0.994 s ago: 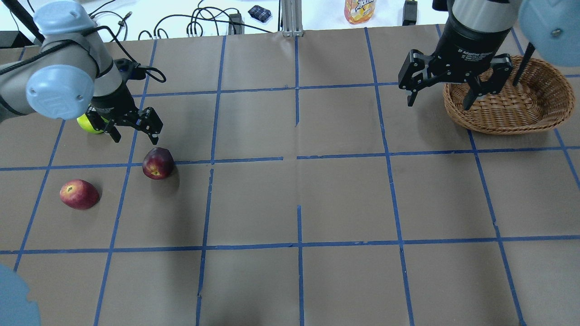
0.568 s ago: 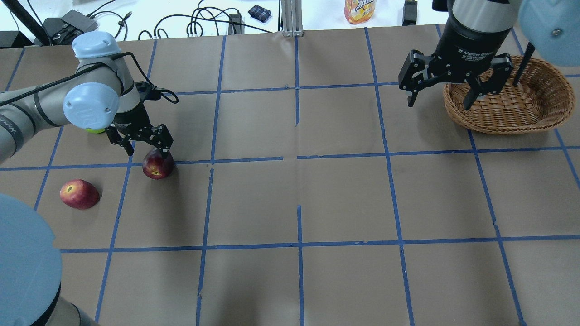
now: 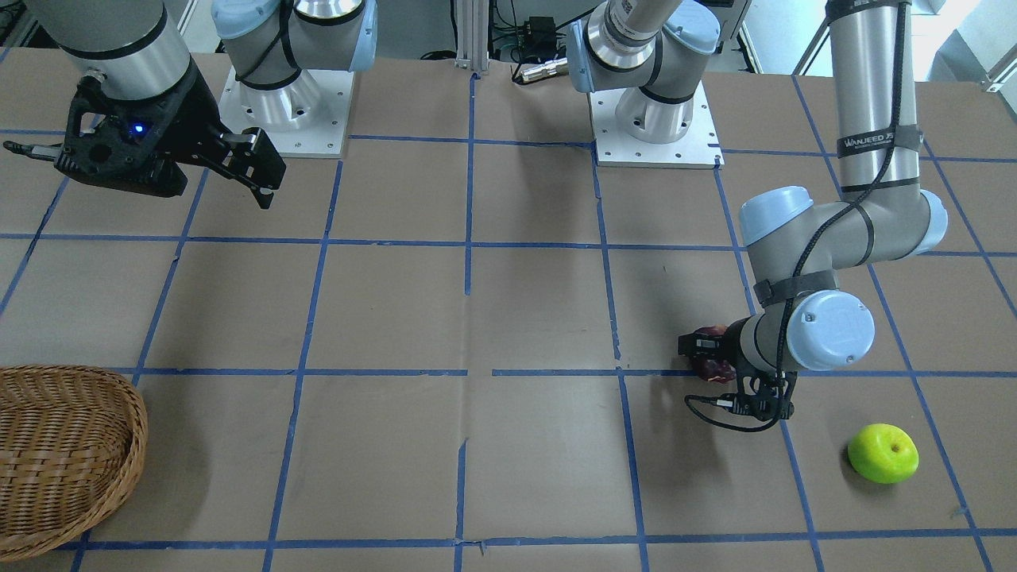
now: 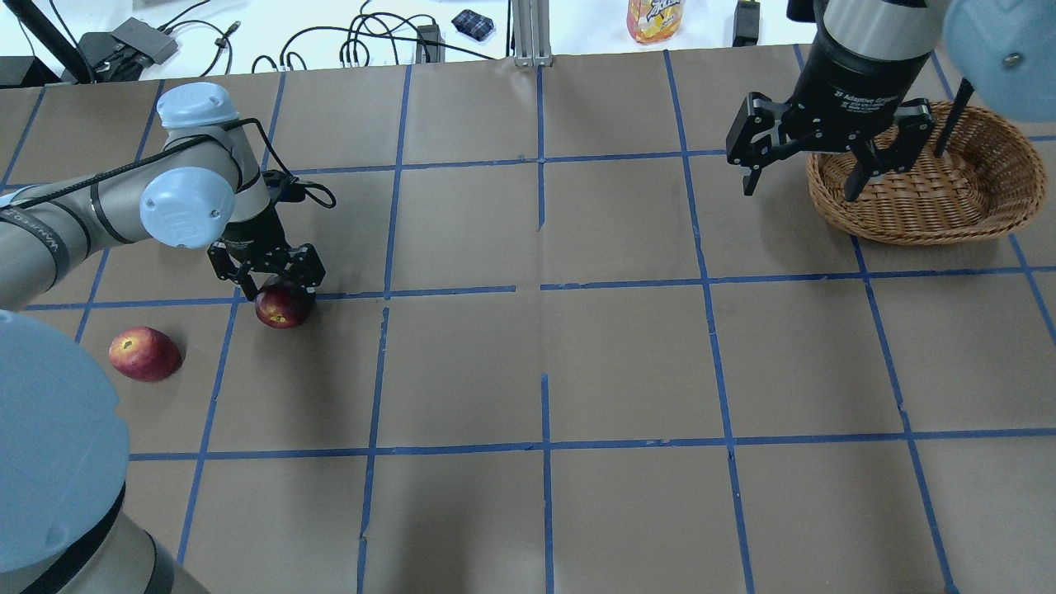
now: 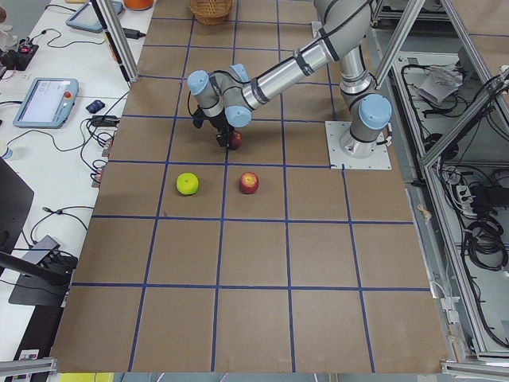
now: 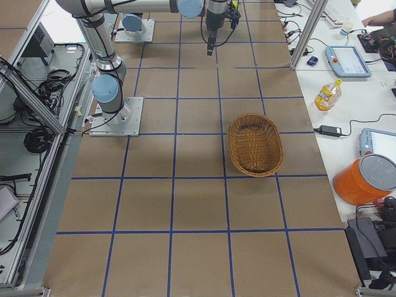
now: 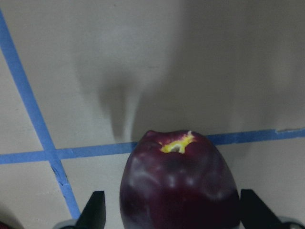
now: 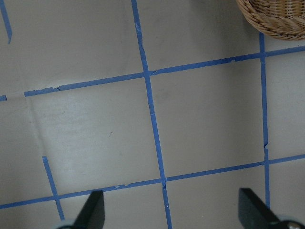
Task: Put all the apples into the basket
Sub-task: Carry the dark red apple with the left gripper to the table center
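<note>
Left hand (image 4: pixel 279 290) is reaching down over the dark maroon apple (image 4: pixel 283 308). Its fingers (image 7: pixel 94 212) are standing apart, one on each side of the fruit, and a sliver of gap is showing on at least one side. The apple is sitting on the surface (image 4: pixel 627 363), touching a blue tape line (image 7: pixel 86 151), with its yellowish stem dimple facing the wrist camera.

The red apple (image 4: pixel 144 353) is lying to the left and nearer, apart from the hand. The green apple (image 3: pixel 883 453) is resting farther out, beyond the left arm.

Right hand (image 4: pixel 800 177) is hovering at the far right with its fingers spread wide. It is hanging high over the table beside the basket, well apart from all three apples.
</note>
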### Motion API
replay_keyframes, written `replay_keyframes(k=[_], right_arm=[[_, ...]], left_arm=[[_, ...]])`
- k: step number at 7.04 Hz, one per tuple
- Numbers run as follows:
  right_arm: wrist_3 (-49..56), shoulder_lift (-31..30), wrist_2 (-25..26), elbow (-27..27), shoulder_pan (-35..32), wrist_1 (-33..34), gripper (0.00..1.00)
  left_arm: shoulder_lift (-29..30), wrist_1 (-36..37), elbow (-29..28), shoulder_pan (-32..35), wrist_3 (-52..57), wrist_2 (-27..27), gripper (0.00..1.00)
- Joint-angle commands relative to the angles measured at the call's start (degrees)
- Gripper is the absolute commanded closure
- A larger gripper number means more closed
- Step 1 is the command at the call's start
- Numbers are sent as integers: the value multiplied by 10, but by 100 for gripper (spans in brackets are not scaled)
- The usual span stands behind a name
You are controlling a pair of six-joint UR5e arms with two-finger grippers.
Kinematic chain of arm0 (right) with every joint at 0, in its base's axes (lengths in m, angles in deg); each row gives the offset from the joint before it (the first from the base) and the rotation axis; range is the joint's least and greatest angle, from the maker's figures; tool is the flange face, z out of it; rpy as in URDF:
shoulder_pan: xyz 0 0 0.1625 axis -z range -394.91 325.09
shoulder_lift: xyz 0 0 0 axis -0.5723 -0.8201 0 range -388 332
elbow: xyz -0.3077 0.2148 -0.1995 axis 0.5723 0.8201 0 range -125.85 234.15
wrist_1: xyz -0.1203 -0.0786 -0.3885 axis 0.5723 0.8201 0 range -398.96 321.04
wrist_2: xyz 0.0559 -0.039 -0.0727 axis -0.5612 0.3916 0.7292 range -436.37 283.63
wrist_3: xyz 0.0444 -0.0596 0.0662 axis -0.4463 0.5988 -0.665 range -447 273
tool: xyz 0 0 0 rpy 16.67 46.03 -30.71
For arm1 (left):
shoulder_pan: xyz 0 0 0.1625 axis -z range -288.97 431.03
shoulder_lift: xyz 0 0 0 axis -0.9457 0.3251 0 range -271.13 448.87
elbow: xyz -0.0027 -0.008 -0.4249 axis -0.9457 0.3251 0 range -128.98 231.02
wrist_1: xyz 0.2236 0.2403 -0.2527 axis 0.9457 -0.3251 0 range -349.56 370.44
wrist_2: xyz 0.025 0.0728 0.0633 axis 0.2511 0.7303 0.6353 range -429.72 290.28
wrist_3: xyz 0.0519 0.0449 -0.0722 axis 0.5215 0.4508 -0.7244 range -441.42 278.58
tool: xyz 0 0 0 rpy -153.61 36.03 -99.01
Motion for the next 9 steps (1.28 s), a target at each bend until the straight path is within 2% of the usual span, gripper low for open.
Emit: replay_keyframes(k=[1,2,3,4,6,7,9], right_arm=[[1,0,0,1,0,0,0],[1,1,1,0,0,-1,0],[1,0,1,0,0,-1,0],[1,0,1,0,0,-1,0],[-1,0,1,-9,0,-1,0],[-1,-2,2,-13,1,-1,0],[0,-6,2,-15,0,-1,0]], left_arm=[[0,0,1,0,19,1,75],[-12,-8,-7,1,5,-2,80],[-30,-25,-12,15,-47,-39,80],[-49,-34,-18,37,-145,-100,79],[-52,-19,-28,165,-295,-122,79],[-36,21,-28,217,-365,-126,79],[-2,135,-28,291,-398,-148,78]])
